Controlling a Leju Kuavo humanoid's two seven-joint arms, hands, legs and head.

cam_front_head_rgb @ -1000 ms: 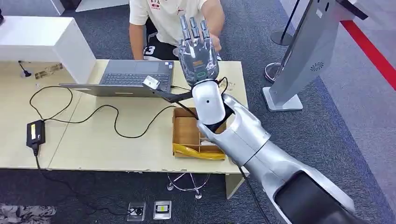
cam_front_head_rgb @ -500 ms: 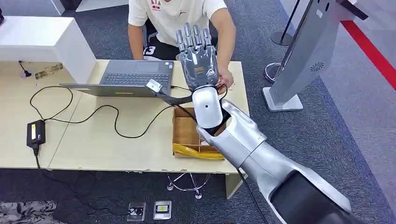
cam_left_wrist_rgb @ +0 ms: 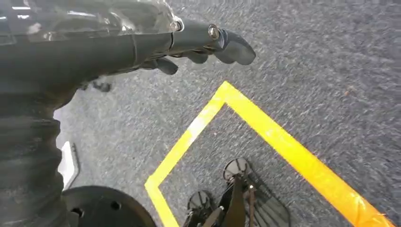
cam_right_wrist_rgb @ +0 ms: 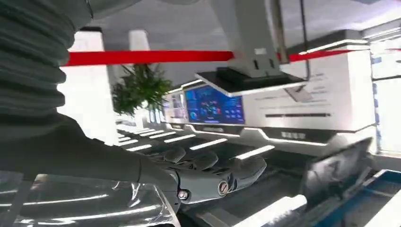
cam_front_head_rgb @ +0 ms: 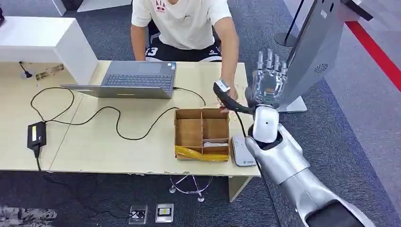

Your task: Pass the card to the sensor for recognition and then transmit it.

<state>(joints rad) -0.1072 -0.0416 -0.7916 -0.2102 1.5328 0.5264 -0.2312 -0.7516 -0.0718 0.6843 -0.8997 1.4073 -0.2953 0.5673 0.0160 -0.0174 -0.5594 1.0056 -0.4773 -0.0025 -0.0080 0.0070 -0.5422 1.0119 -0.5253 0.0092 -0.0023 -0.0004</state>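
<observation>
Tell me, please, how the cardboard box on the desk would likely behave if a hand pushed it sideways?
The cardboard box looks thin-walled and almost empty, so it is probably light and would slide easily on the smooth desk. It sits low and wide, so tipping seems unlikely. Its open walls and dividers may flex or crumple under a hard push.

Grey carpet (cam_front_head_rgb: 345, 118), pale desk (cam_front_head_rgb: 94, 142), yellow floor tape (cam_left_wrist_rgb: 283, 137).

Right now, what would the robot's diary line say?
right hand: raised, fingers spread, holding nothing | left hand: hanging over carpet | person's hand: on table
</observation>
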